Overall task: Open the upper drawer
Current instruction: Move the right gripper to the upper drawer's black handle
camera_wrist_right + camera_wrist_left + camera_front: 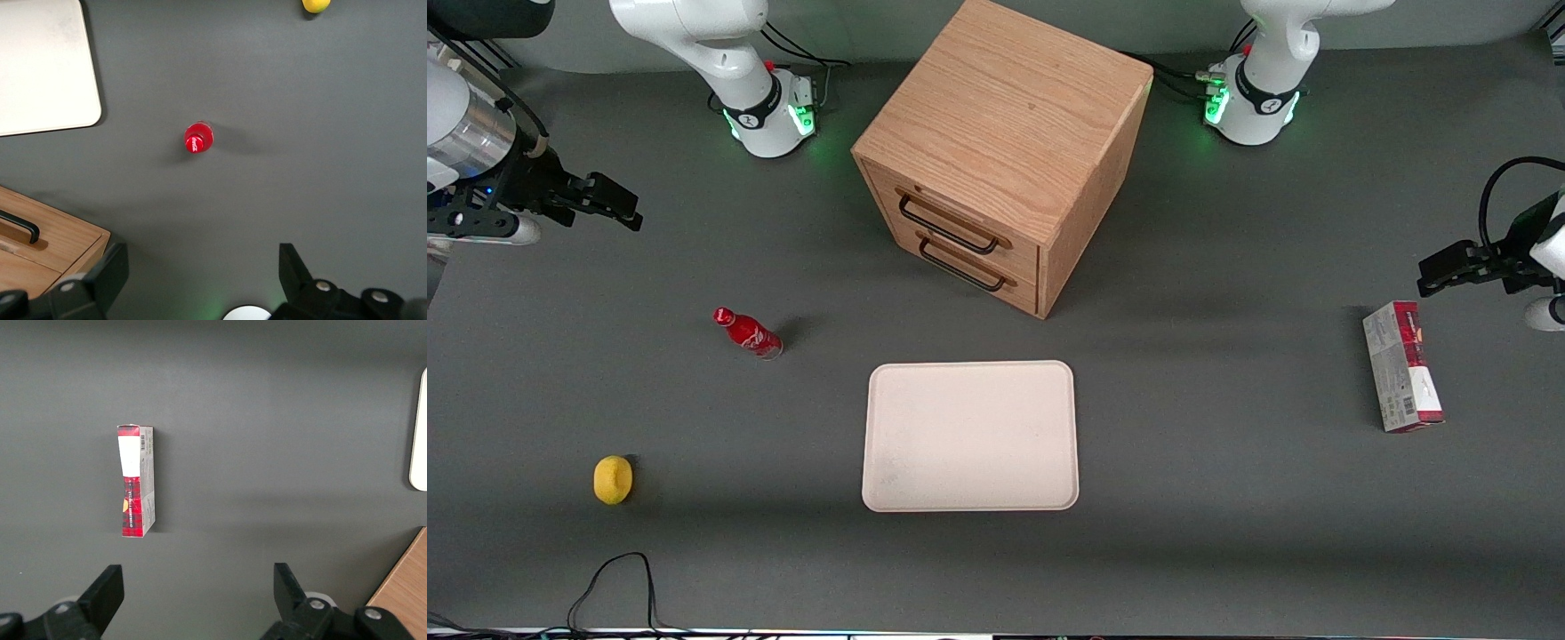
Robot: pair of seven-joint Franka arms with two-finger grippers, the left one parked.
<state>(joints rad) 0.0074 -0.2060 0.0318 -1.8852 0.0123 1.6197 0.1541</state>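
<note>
Right arm's gripper (618, 206) hovering high toward the working arm's end of the table, jaws spread, holding nothing, well apart from the upper drawer (951, 224), drawer shut.

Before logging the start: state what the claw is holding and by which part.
Nothing. The claw hangs open over the table at the working arm's end, apart from the upper drawer.

A narrow red-and-white tartan cardboard box (137, 481) with a barcode lies on the dark grey table mat (267, 440). A rounded cream tray edge (419, 433) and an oak-grain cabinet corner (403, 590) show well apart from it.
</note>
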